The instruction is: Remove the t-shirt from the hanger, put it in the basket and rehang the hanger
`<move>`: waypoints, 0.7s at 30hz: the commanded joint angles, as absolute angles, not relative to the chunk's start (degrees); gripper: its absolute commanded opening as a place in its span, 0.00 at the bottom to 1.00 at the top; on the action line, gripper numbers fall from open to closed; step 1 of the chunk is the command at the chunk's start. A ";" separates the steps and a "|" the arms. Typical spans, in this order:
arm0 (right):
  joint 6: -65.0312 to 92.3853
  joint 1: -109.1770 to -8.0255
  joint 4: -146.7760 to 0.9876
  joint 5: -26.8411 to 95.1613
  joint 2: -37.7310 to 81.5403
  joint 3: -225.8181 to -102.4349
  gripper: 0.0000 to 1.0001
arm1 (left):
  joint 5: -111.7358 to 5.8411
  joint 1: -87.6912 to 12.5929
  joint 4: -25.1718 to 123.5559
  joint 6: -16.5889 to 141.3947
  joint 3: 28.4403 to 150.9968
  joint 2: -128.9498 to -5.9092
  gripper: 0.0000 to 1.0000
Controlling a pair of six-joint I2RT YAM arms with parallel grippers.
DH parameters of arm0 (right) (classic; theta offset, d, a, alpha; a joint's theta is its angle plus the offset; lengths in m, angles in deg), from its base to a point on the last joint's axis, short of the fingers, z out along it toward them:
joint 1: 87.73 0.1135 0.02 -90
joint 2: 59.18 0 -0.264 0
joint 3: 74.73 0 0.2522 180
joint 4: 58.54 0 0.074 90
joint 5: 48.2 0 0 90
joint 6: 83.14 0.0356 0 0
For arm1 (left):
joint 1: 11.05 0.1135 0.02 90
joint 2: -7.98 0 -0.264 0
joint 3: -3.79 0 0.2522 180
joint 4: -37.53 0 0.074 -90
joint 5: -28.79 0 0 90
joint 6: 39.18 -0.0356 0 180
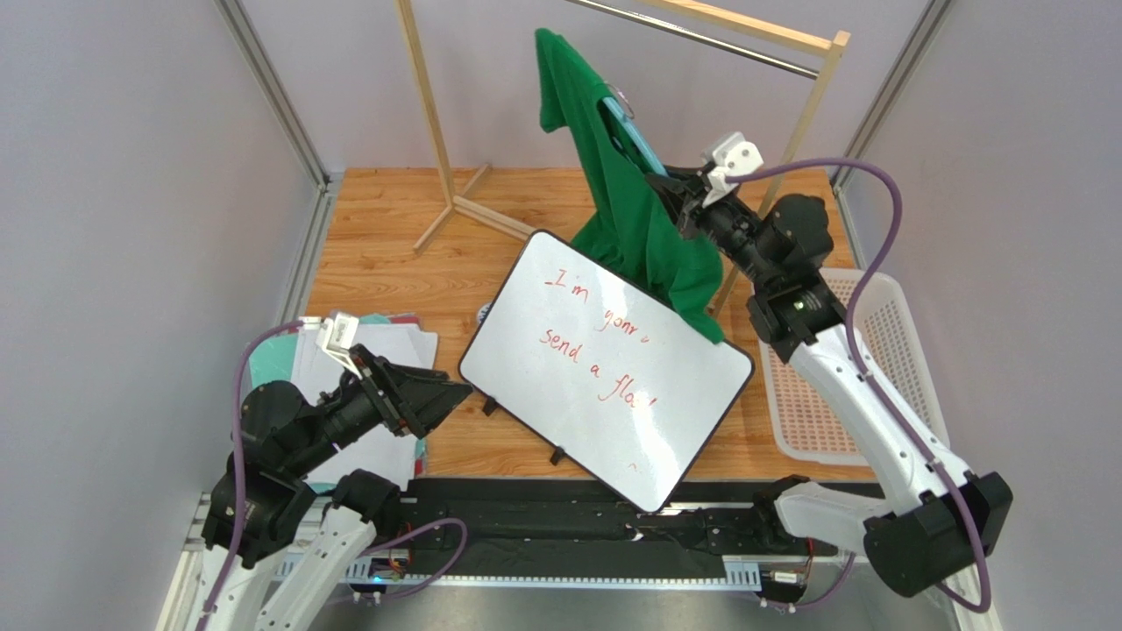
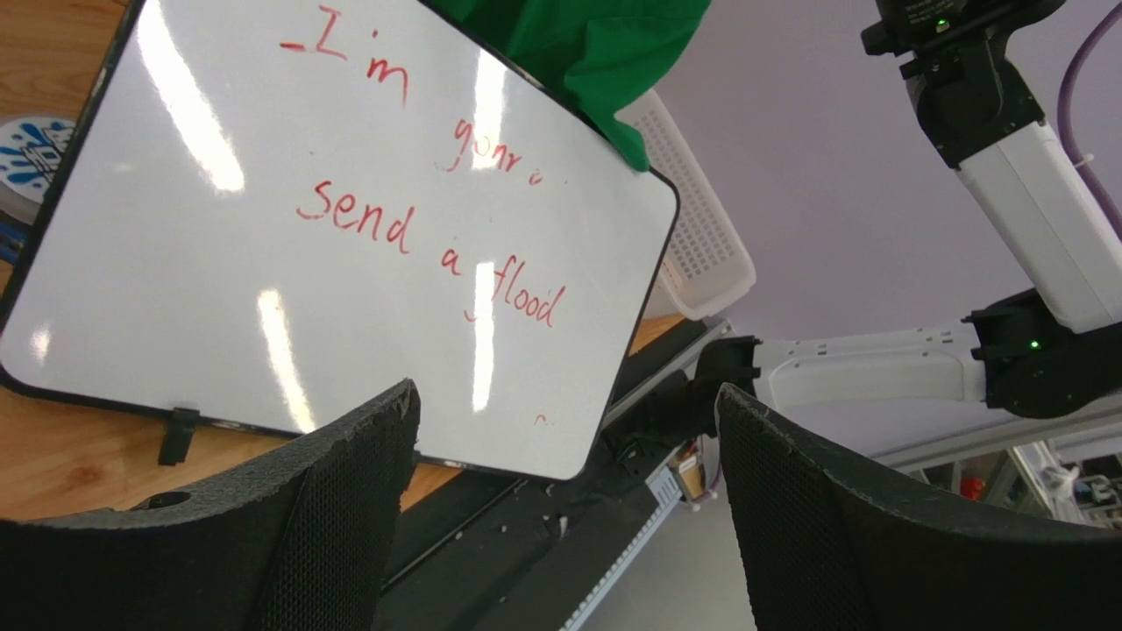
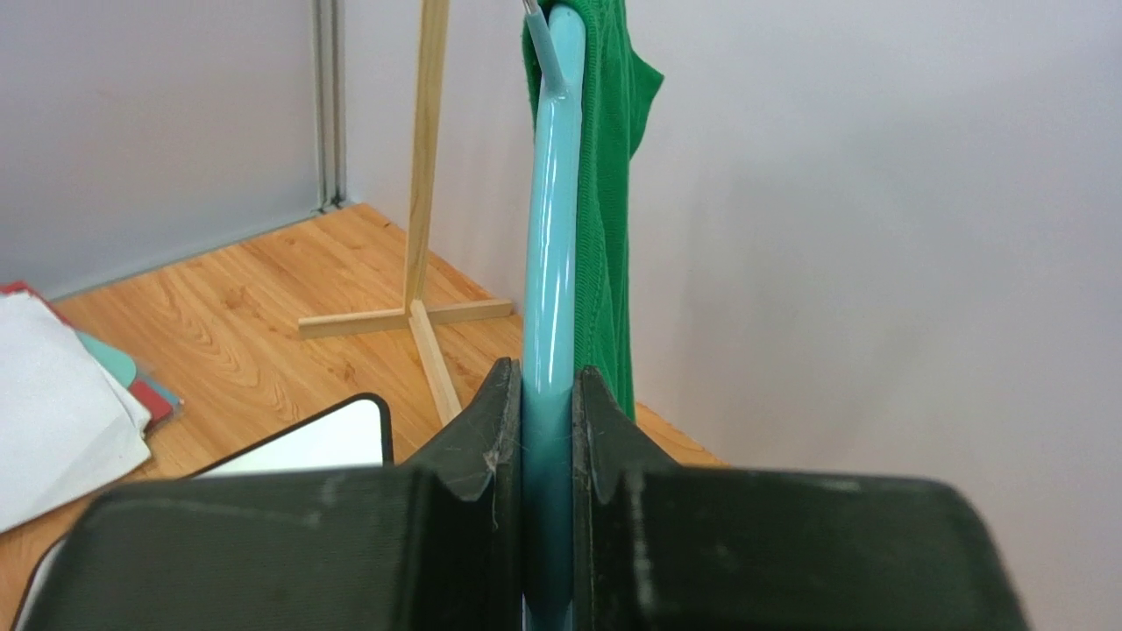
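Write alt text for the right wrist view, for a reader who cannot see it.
The right gripper is shut on a light-blue hanger that rises straight up, with the green t-shirt hanging beside it. Behind, a wooden rack stands on the table; a whiteboard corner and white papers lie at lower left.

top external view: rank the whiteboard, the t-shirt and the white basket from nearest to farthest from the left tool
1. whiteboard: its near-left edge lies just right of the left tool.
2. t-shirt: hanging farther back and to the right, above the whiteboard's far corner.
3. white basket: at the far right side of the table, beyond the whiteboard.
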State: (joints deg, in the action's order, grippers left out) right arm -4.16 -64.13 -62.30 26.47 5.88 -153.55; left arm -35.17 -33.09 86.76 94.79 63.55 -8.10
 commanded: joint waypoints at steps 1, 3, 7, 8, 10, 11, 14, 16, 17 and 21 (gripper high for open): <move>-10.71 -63.12 -59.20 18.08 11.73 -162.66 0.00 | -41.77 -32.85 87.24 91.87 67.82 -8.72 0.87; -12.11 -61.72 -61.65 17.02 14.46 -165.21 0.00 | -43.18 -32.85 87.24 91.00 68.78 -9.07 0.87; -15.37 -58.55 -65.44 17.10 20.88 -172.85 0.00 | -46.70 -32.85 86.89 88.88 70.98 -11.87 0.87; -15.37 -57.85 -65.53 17.02 23.59 -174.09 0.00 | -47.23 -32.85 86.63 88.62 71.60 -12.58 0.86; -15.81 -55.57 -65.88 16.23 26.24 -177.41 0.00 | -48.89 -32.76 84.88 88.27 73.27 -14.69 0.85; -15.90 -54.69 -65.88 16.22 27.47 -178.66 0.00 | -49.34 -32.85 84.00 88.00 73.97 -15.57 0.84; -14.42 -51.44 -66.50 16.31 33.01 -184.79 0.00 | -51.80 -32.76 80.57 85.29 77.31 -18.65 0.82; -12.31 -49.59 -68.07 16.58 37.05 -188.84 0.00 | -54.25 -32.85 79.25 82.12 80.73 -21.01 0.82; -9.60 -49.24 -68.69 16.75 38.46 -192.52 0.00 | -54.79 -32.85 78.72 80.89 81.96 -21.98 0.82; -4.93 -47.74 -70.37 15.88 42.77 -197.82 0.00 | -58.74 -32.85 80.03 75.80 91.36 -27.78 0.82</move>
